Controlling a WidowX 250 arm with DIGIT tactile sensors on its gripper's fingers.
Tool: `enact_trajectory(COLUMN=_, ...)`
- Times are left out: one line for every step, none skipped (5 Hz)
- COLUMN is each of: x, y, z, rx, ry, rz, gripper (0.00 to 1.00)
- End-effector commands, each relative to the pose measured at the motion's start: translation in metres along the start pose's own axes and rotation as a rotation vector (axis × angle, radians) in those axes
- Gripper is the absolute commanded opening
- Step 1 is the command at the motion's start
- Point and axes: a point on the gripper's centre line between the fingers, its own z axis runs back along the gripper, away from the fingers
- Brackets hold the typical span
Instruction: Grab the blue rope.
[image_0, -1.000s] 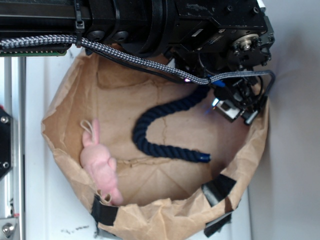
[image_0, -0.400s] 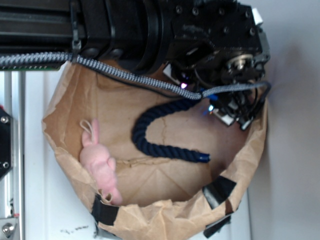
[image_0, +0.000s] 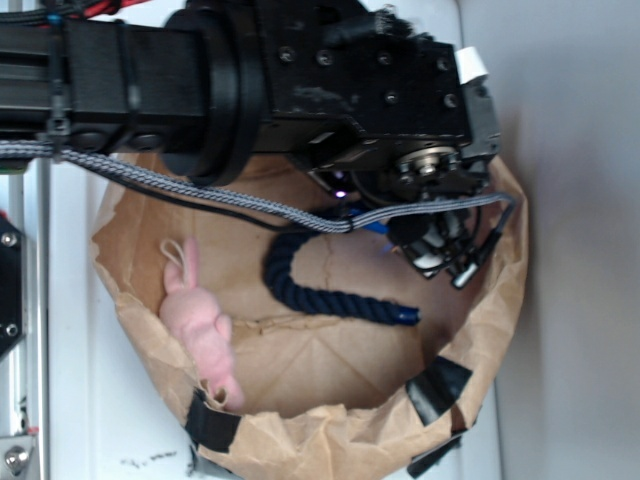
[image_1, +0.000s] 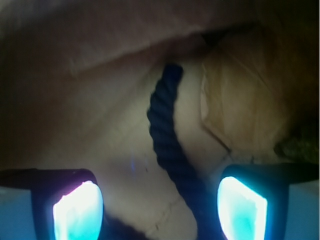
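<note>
Rope (image_0: 300, 290) in bag (image_0: 330, 430), toy (image_0: 205, 335) left.

The black arm reaches in from the upper left of the exterior frame, its wrist turned down at the upper right. The gripper (image_0: 440, 258) (image_1: 160, 207) hangs below the wrist with its jaws spread apart; both fingertips (image_1: 77, 210) glow at the wrist view's bottom corners.

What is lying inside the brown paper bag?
The blue rope and a pink toy lie inside the paper bag. The arm covers the rope's upper end and the bag's upper part.
</note>
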Motion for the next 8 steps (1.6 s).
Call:
enact_trajectory(x=0.0, y=-0.001, z=0.015, rx=-0.034, ry=-0.045, rz=-0.033, gripper=1.0)
enact_trajectory(x=-0.001, y=0.002, z=-0.001, rx=-0.01, ry=-0.048, rz=-0.071, gripper=1.0)
enact_trajectory(x=-0.005, y=0.001, z=-0.017, rx=0.012, ry=-0.056, rz=-0.103, gripper=1.0)
enact_trajectory(x=-0.049, y=0.01, z=-0.03, rx=0.052, ry=-0.045, rz=-0.126, gripper=1.0)
enact_trajectory(x=-0.074, y=0.011, z=-0.037, rx=0.076, ry=-0.024, rz=-0.137, gripper=1.0)
enact_trajectory(x=-0.091, y=0.013, z=-0.036, rx=0.082, ry=-0.031, rz=-0.131, gripper=0.0)
enact_trajectory(x=-0.103, y=0.016, z=-0.03, rx=0.078, ry=-0.036, rz=-0.13, gripper=0.0)
enact_trajectory(x=-0.113, y=0.018, z=-0.025, rx=0.076, ry=-0.047, rz=-0.13, gripper=0.0)
